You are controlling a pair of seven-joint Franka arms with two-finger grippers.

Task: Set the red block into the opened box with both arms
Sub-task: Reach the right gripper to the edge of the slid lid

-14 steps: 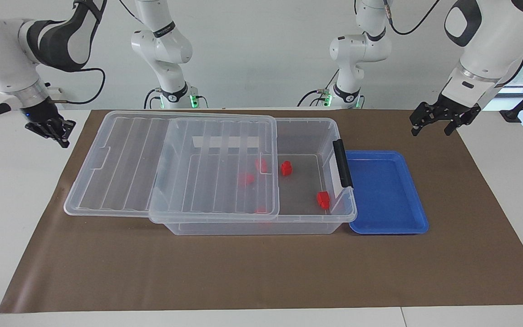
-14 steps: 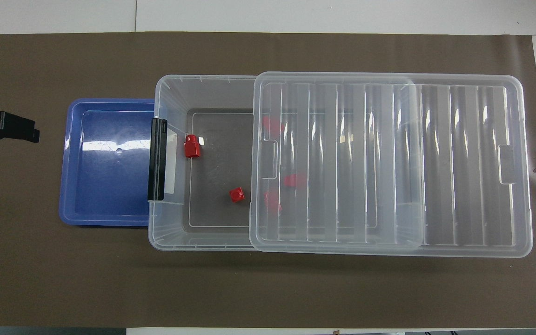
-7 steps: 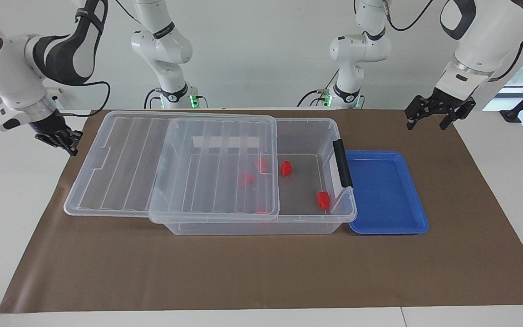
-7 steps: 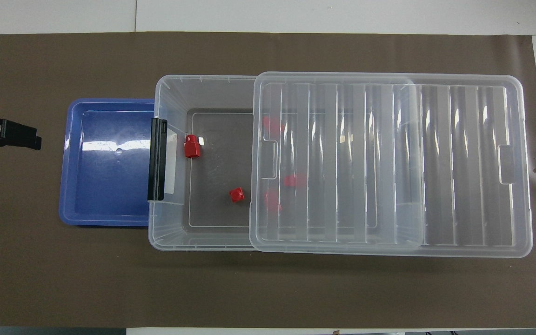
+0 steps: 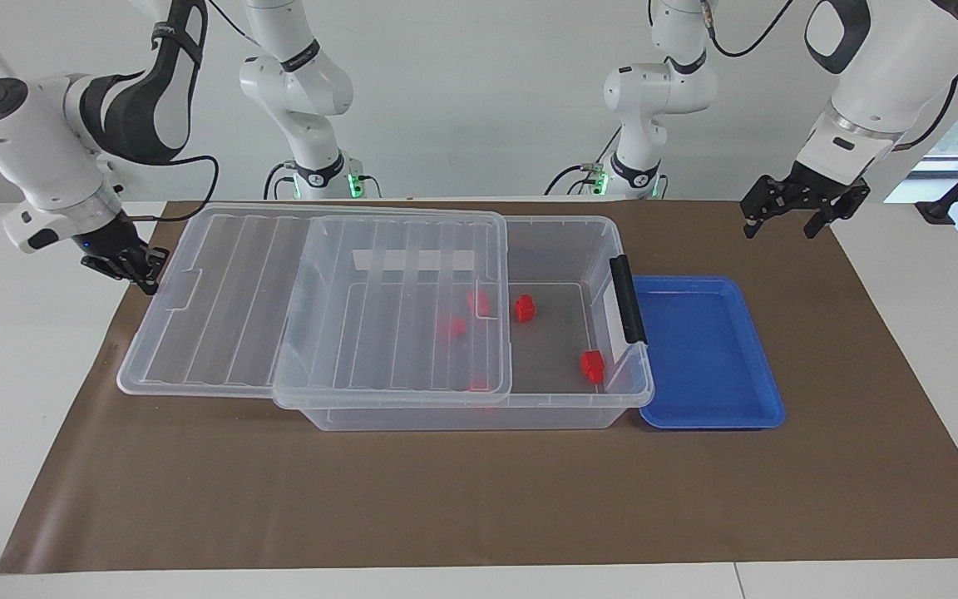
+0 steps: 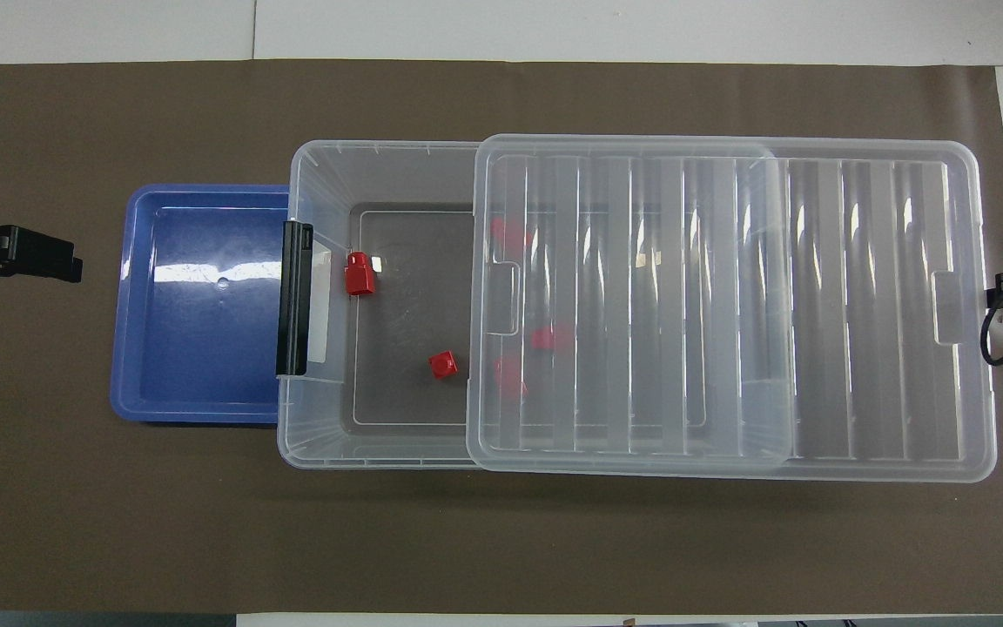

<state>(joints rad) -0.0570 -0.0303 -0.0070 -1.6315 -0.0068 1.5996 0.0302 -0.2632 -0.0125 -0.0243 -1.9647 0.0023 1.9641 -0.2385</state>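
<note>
Our five small bright red plastic blocks lie inside the large clear plastic box (image 5: pixel 612 391).

Our right gripper (image 5: pixel 131 268), fingers pressed together, sits just beside the slid-aside ribbed clear lid (image 5: pixel 221 299); our left gripper (image 5: pixel 803 204), fingers spread and empty, hangs near the shallow blue tray (image 5: pixel 766 391), one red block (image 5: pixel 592 365) well apart from both.

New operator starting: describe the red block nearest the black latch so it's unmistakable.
Find the clear box, its lid slid partway off. In its uncovered end lies the red block, closest to the black latch; the other blocks lie nearer or under the lid.
</note>
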